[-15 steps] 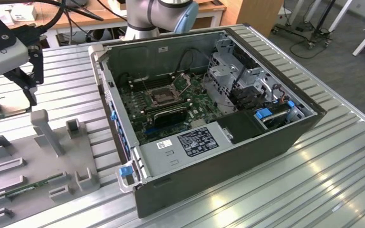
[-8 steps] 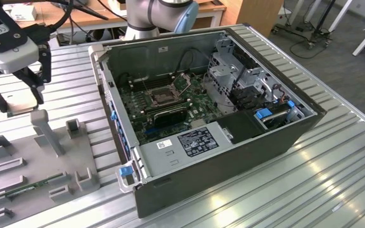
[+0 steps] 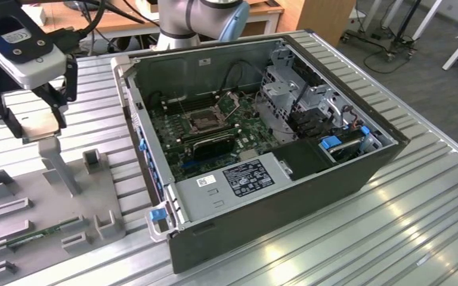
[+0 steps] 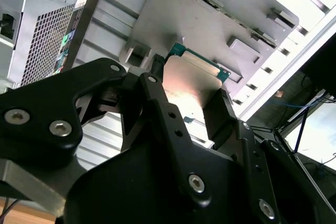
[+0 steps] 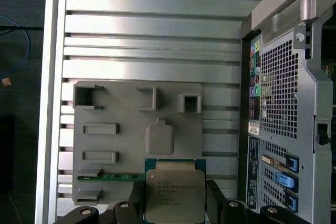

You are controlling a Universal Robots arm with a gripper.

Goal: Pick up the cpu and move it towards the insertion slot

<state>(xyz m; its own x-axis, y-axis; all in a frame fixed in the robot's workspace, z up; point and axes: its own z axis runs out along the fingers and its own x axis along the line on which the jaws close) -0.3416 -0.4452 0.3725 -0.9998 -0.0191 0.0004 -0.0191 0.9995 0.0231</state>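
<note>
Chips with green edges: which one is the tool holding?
The cpu, the square silvery chip gripped by the tool above the grey tray; the long memory stick lies in the tray.

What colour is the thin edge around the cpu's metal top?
Green, a teal shade, on the cpu; it shows best in the first wrist view.

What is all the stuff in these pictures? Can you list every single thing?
cpu: one, silvery with a green edge, held above the tray.
insertion slot: one, dark with a silver frame, on the motherboard.
motherboard: one, green, inside the computer case.
computer case: one, dark grey, open, on the table.
tray: one, grey, beside the case.
memory stick: one, green, in the tray.
table: one, silver slats, under everything.
arm: one, grey and blue, beyond the case in the exterior view.
gripper: one, black, fingers shut on the cpu.
</note>
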